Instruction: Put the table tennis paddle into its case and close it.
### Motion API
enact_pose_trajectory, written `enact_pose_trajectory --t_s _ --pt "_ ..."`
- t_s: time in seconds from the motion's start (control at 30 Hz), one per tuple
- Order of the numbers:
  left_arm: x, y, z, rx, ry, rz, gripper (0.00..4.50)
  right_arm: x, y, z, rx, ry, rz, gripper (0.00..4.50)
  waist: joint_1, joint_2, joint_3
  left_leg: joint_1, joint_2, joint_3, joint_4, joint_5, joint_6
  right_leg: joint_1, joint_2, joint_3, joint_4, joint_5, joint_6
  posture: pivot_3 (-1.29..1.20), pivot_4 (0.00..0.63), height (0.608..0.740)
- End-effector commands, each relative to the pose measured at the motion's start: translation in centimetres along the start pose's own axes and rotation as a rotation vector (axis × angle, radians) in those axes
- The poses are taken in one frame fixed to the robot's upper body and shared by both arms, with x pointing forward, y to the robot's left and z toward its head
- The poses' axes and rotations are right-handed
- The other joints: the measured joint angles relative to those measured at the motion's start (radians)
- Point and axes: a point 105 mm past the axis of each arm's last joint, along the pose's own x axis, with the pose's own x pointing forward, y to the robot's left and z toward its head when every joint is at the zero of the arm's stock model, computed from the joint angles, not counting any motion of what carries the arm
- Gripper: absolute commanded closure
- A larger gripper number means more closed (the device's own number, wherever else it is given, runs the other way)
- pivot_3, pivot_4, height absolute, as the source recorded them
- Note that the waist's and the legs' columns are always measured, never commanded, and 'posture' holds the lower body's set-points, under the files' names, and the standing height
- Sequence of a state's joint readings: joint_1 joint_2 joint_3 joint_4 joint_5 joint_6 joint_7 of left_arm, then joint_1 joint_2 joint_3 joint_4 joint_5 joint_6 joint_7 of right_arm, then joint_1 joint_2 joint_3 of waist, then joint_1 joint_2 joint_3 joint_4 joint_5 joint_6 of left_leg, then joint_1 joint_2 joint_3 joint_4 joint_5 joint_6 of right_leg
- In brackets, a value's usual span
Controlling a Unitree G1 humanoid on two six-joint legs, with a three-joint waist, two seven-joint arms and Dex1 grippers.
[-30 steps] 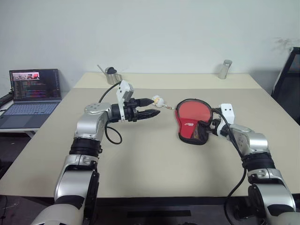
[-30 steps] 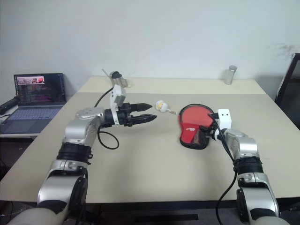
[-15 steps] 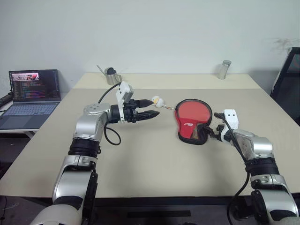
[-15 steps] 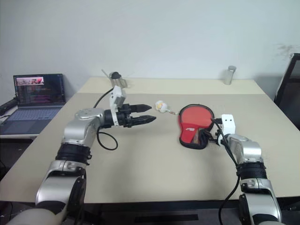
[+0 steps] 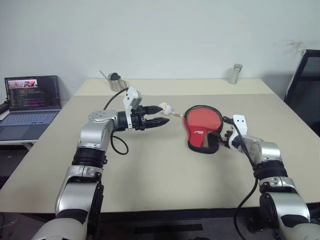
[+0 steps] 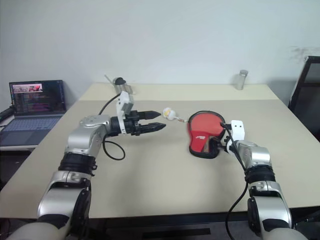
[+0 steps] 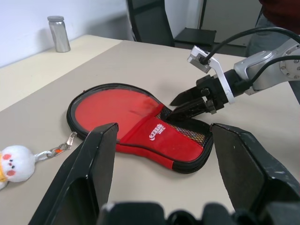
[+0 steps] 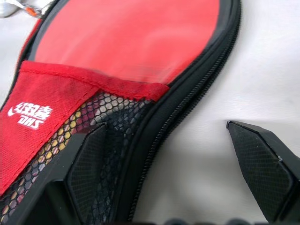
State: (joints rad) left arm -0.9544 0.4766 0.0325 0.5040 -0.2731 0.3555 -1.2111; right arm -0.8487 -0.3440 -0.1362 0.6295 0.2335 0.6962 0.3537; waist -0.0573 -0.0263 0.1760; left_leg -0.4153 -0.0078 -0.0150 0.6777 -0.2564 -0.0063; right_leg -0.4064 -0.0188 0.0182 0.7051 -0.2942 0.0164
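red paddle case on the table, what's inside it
The paddle's red face shows through the clear window of the soft red, black-edged paddle-shaped case, with its white logo and black mesh pocket. It lies flat on the beige table; the paddle is inside.

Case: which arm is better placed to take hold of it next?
Likely the right. Its open claw sits at the case's narrow end, one finger over the mesh pocket. The left claw hangs open above the table, well to the case's left.

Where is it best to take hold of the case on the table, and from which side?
Probably at the narrow handle end of the case, on its black zip edge by the mesh pocket, coming from the robot's right. It lies flat, and that raised edge faces the open right gripper, already close to it.
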Motion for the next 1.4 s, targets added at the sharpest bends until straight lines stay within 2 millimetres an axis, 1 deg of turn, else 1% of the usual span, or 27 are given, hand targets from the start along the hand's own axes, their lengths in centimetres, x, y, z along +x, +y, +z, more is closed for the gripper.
enact_pose_trajectory --t_s 0.03,0.13,0.23,0.27,0.33,0.43,0.47,0.57,0.73,0.77,0.87,1.0,1.17,1.3,1.4 --pt "-0.3 0.0 1.3 0.055 -0.022 -0.001 1.07 0.7 2.2 -0.2 -0.024 0.012 0.078 0.08 -0.003 0.0 0.0 0.0 0.0 0.0 0.0 0.0 0.0 0.0 0.0 0.0 0.0 0.0 0.0 0.0 0.15 0.74" --pt "-0.4 0.1 1.2 0.055 -0.018 0.005 1.07 1.1 2.5 -0.6 -0.026 0.024 0.078 0.08 -0.005 0.0 0.0 0.001 0.0 0.0 0.0 0.0 0.0 0.0 0.0 0.0 0.001 0.0 0.0 0.0 0.15 0.74" --pt "-0.6 0.1 1.0 0.053 -0.016 0.011 1.07 1.4 2.3 -0.8 -0.016 0.035 0.056 0.08 -0.007 0.0 0.0 0.002 0.0 0.0 0.0 0.0 0.0 0.0 0.0 0.001 0.002 0.0 0.0 0.0 0.15 0.74" --pt "-0.6 0.1 1.0 0.053 -0.014 0.012 1.07 1.5 2.3 -0.9 -0.012 0.038 0.05 0.23 -0.007 0.0 0.0 0.002 0.0 0.001 0.0 0.0 0.0 0.0 0.0 0.001 0.003 0.0 0.0 0.0 0.15 0.74" --pt "-0.8 0.1 0.8 0.054 -0.008 0.016 1.07 1.6 2.1 -1.0 -0.002 0.043 0.037 0.64 -0.007 0.0 0.0 0.004 0.0 0.001 0.0 0.0 0.0 0.0 0.0 0.002 0.005 0.0 0.0 0.0 0.15 0.74" --pt "-1.3 0.2 0.6 0.055 0.002 0.023 1.07 1.8 2.0 -1.4 0.03 0.058 0.028 1.58 -0.007 0.0 0.0 0.006 0.0 0.001 0.0 0.001 -0.001 0.001 0.0 0.002 0.008 0.0 0.0 0.0 0.15 0.74" --pt "-1.5 0.2 0.5 0.054 0.006 0.027 1.07 1.8 2.0 -1.6 0.044 0.064 0.028 1.95 -0.007 0.0 0.0 0.006 0.0 0.001 0.0 0.001 -0.001 0.001 0.0 0.002 0.008 0.0 0.0 0.0 0.15 0.74" --pt "-2.3 0.5 0.1 0.046 0.023 0.045 1.07 1.9 2.2 -1.9 0.099 0.076 0.037 2.83 -0.006 0.0 0.0 0.008 0.0 0.001 0.0 0.001 -0.001 0.002 0.0 0.002 0.008 0.0 0.0 0.0 0.15 0.74" --pt "-2.8 0.4 -0.7 0.028 0.043 0.052 1.07 2.0 3.2 -2.1 0.179 0.087 0.08 4.24 -0.004 0.0 0.0 0.008 0.0 0.001 0.0 0.001 -0.001 0.003 0.0 0.002 0.008 0.0 0.0 0.0 0.15 0.74" --pt "-3.0 0.3 -0.8 0.019 0.045 0.05 1.07 2.0 3.4 -2.2 0.195 0.088 0.088 4.47 -0.004 0.0 0.0 0.008 0.0 0.001 0.0 0.001 -0.001 0.003 0.0 0.002 0.008 0.0 0.0 0.0 0.15 0.74" --pt "-3.9 0.0 -1.6 -0.008 0.072 0.032 1.07 2.0 4.5 -2.0 0.235 0.093 0.133 4.49 -0.007 0.0 0.0 0.007 0.001 0.001 -0.001 0.001 -0.001 0.002 0.0 0.002 0.008 0.0 0.0 0.0 0.15 0.74" --pt "-6.2 -1.2 -2.6 -0.063 0.125 -0.02 1.07 1.8 7.3 -2.0 0.237 0.107 0.254 4.49 -0.022 0.0 0.0 0.008 0.001 0.001 -0.003 0.001 -0.001 0.001 0.001 0.001 0.008 -0.001 -0.001 0.0 0.15 0.74" --pt "-8.6 -4.3 -3.6 -0.141 0.197 -0.138 1.07 0.8 11.5 -2.8 0.192 0.135 0.396 4.49 -0.033 0.0 0.0 0.008 0.002 0.001 -0.008 0.001 -0.002 0.0 0.001 0.001 0.007 -0.002 -0.004 0.0 0.15 0.74" --pt "-9.7 -6.4 -4.5 -0.191 0.232 -0.165 1.07 -0.5 14.5 -4.3 0.116 0.184 0.507 4.49 -0.033 0.0 0.0 0.01 0.002 0.001 -0.014 0.002 -0.002 0.0 0.001 0.001 0.005 -0.004 -0.006 0.0 0.15 0.74" --pt "-10.2 -8.1 -5.2 -0.226 0.259 -0.197 1.07 -1.2 16.0 -4.9 0.088 0.201 0.564 4.49 -0.033 0.0 0.0 0.011 0.002 0.001 -0.015 0.002 -0.002 0.0 0.001 0.001 0.006 -0.004 -0.007 0.0 0.15 0.74"
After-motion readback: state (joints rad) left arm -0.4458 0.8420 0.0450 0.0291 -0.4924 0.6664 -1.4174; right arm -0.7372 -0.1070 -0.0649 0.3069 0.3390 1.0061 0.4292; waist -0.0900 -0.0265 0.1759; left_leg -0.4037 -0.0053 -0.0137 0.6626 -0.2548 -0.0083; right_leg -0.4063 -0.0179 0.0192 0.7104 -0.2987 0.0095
